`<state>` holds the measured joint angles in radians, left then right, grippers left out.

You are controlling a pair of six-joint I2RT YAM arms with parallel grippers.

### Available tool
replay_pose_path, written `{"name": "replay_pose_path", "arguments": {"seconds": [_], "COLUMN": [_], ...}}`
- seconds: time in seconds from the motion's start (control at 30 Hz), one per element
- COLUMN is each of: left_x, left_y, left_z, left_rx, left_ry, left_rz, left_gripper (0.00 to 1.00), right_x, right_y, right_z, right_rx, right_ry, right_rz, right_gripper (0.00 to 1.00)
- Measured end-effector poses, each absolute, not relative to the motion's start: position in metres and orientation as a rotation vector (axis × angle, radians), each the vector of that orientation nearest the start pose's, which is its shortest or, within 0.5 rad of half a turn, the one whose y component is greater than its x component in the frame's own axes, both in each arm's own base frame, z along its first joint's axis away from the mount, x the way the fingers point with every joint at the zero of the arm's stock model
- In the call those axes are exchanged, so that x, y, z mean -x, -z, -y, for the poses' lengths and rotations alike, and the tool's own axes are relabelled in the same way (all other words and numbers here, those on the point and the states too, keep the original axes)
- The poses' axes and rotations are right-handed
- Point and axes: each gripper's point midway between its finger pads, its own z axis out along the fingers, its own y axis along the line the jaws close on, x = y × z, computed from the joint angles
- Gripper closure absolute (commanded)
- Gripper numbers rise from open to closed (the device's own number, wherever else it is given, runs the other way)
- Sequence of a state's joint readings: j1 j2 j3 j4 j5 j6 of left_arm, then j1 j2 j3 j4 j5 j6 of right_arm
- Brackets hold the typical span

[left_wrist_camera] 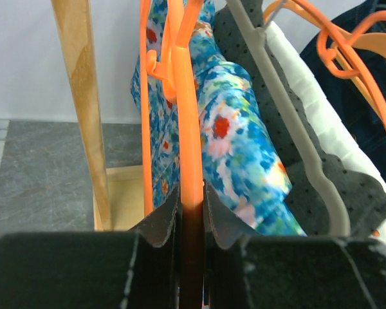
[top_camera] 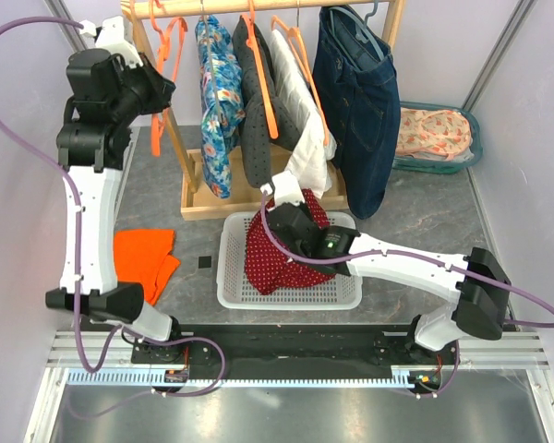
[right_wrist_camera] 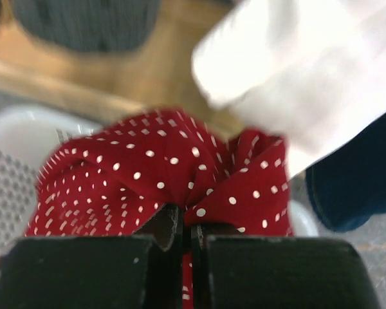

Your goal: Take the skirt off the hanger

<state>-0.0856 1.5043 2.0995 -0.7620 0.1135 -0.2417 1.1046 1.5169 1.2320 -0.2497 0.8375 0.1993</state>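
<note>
The red polka-dot skirt (top_camera: 275,257) hangs bunched from my right gripper (top_camera: 291,210) over the white basket (top_camera: 229,281), its lower part lying in the basket. In the right wrist view the gripper (right_wrist_camera: 186,225) is shut on a fold of the skirt (right_wrist_camera: 154,167), with the basket (right_wrist_camera: 13,161) below left. My left gripper (top_camera: 162,88) is raised at the rack's left end and is shut on a bare orange hanger (top_camera: 171,41). In the left wrist view the gripper (left_wrist_camera: 192,206) clamps the hanger's arm (left_wrist_camera: 186,116).
A wooden rack (top_camera: 196,189) holds a floral garment (top_camera: 217,101), a grey one (top_camera: 254,120), a white one (top_camera: 300,111) and a denim one (top_camera: 365,111) on hangers. An orange cloth (top_camera: 143,254) lies left of the basket. A teal tray (top_camera: 439,134) sits back right.
</note>
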Motion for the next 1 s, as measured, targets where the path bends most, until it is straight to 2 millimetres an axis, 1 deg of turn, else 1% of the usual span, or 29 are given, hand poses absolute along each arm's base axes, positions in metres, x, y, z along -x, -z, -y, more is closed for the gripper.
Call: {"name": "replay_pose_path", "arguments": {"seconds": [0.07, 0.13, 0.23, 0.33, 0.43, 0.53, 0.67, 0.73, 0.77, 0.83, 0.87, 0.9, 0.93, 0.97, 1.0], "left_x": [-0.417, -0.425, -0.428, -0.431, -0.433, -0.438, -0.446, -0.448, -0.449, -0.450, -0.450, -0.451, -0.451, -0.451, -0.450], "left_y": [-0.479, -0.481, -0.487, -0.492, -0.491, -0.487, -0.479, -0.475, -0.474, -0.470, -0.468, -0.465, -0.463, -0.460, -0.459], "left_z": [0.065, 0.066, 0.068, 0.068, 0.068, 0.063, 0.052, 0.048, 0.046, 0.045, 0.045, 0.045, 0.045, 0.045, 0.046], "left_rx": [0.060, 0.061, 0.063, 0.064, 0.066, 0.079, 0.108, 0.119, 0.123, 0.129, 0.130, 0.131, 0.132, 0.131, 0.132], "left_ry": [0.350, 0.364, 0.375, 0.380, 0.379, 0.369, 0.346, 0.336, 0.333, 0.327, 0.326, 0.326, 0.326, 0.325, 0.326], "left_rz": [-1.760, -1.752, -1.740, -1.725, -1.726, -1.735, -1.751, -1.759, -1.763, -1.771, -1.775, -1.782, -1.789, -1.794, -1.799], "left_gripper": [0.98, 0.98, 0.98, 0.98, 0.98, 0.98, 0.98, 0.97, 0.96, 0.85, 0.75, 0.48, 0.37, 0.23, 0.04], "right_x": [-0.288, -0.279, -0.270, -0.261, -0.254, -0.250, -0.244, -0.241, -0.239, -0.237, -0.237, -0.236, -0.235, -0.235, -0.234], "right_y": [-0.211, -0.197, -0.187, -0.172, -0.153, -0.139, -0.132, -0.134, -0.137, -0.146, -0.151, -0.154, -0.157, -0.160, -0.162], "right_z": [-0.302, -0.295, -0.288, -0.279, -0.273, -0.267, -0.259, -0.254, -0.251, -0.246, -0.244, -0.243, -0.241, -0.238, -0.236], "right_rx": [0.401, 0.401, 0.382, 0.360, 0.353, 0.342, 0.303, 0.281, 0.266, 0.241, 0.230, 0.223, 0.215, 0.208, 0.201], "right_ry": [0.012, -0.009, -0.054, -0.079, -0.080, -0.074, -0.089, -0.105, -0.117, -0.138, -0.147, -0.152, -0.156, -0.157, -0.158], "right_rz": [-1.913, -1.944, -1.967, -1.999, -2.036, -2.065, -2.083, -2.082, -2.079, -2.067, -2.061, -2.057, -2.055, -2.051, -2.049], "right_gripper": [1.00, 1.00, 1.00, 1.00, 1.00, 1.00, 1.00, 1.00, 0.98, 0.93, 0.85, 0.80, 0.74, 0.58, 0.52]}}
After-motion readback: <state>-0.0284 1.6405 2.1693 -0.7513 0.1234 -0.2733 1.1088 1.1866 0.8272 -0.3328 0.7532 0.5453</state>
